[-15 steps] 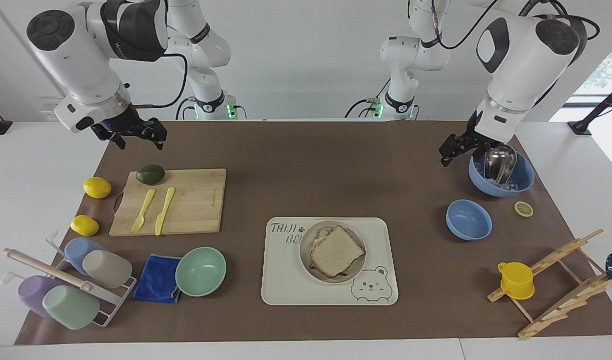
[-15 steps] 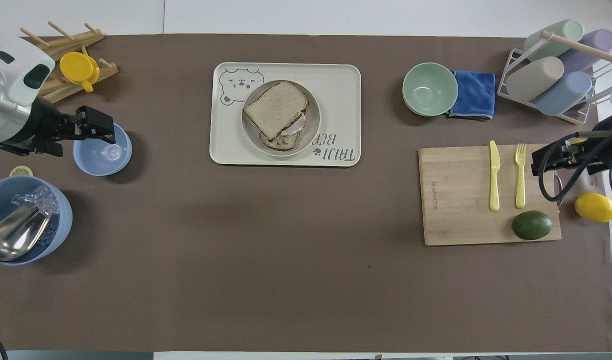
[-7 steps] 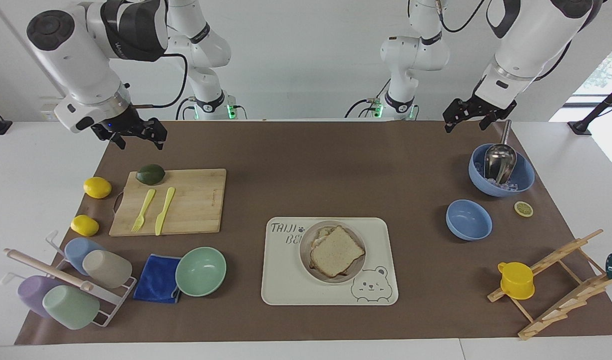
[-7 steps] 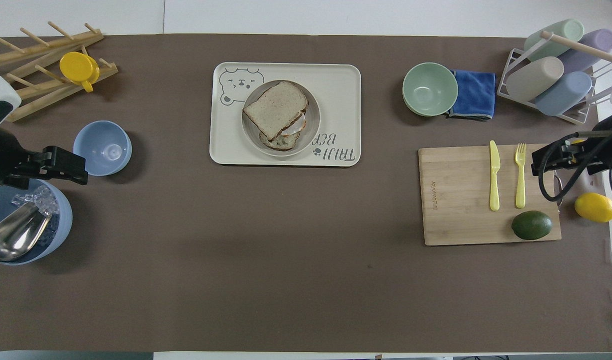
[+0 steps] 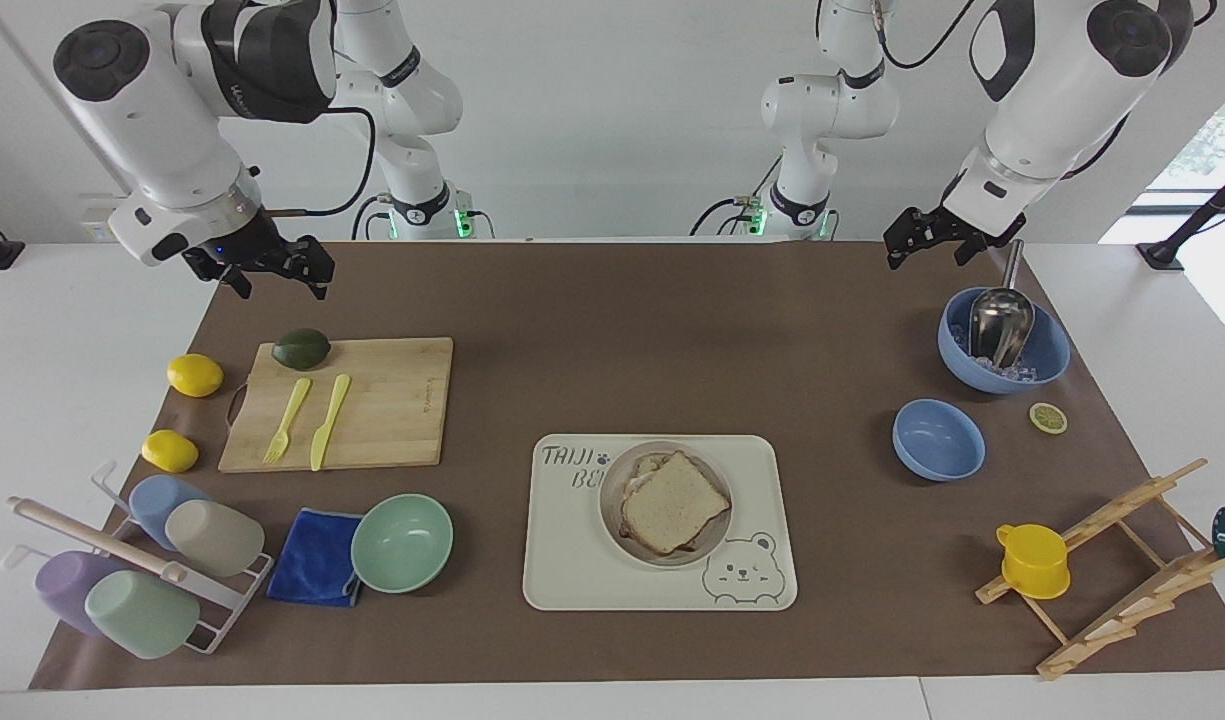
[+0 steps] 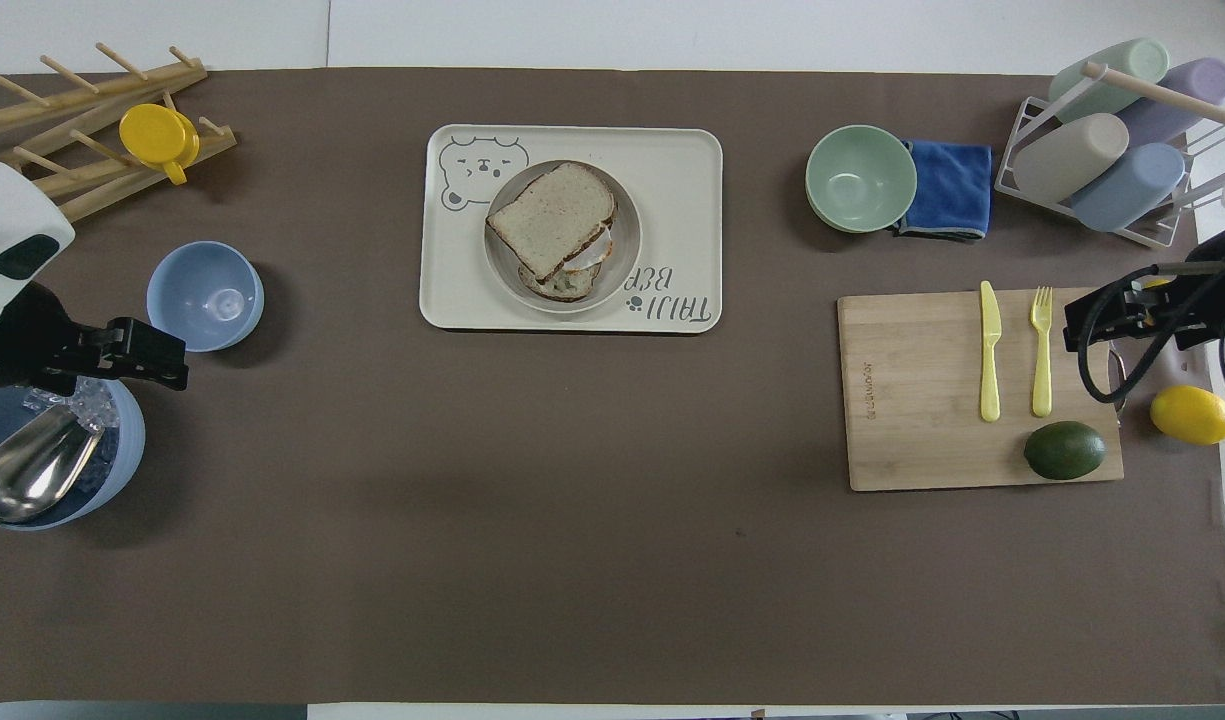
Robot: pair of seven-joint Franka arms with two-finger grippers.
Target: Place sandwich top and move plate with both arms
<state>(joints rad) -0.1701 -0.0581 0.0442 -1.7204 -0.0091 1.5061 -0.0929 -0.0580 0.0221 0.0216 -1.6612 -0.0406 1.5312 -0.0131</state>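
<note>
The worktop carries a cream tray; on it sits the plate, with the sandwich top lying over it. Only the facing view shows both arms whole. Left gripper and right gripper hang released, holding nothing.

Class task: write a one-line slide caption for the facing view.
Sandwich top sits on the plate in the tray; open left gripper and right gripper hover apart.

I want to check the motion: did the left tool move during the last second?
Yes. The left tool was already raised near the scoop bowl; now it hangs, open and empty, above the mat just robot-side of that bowl.
</note>
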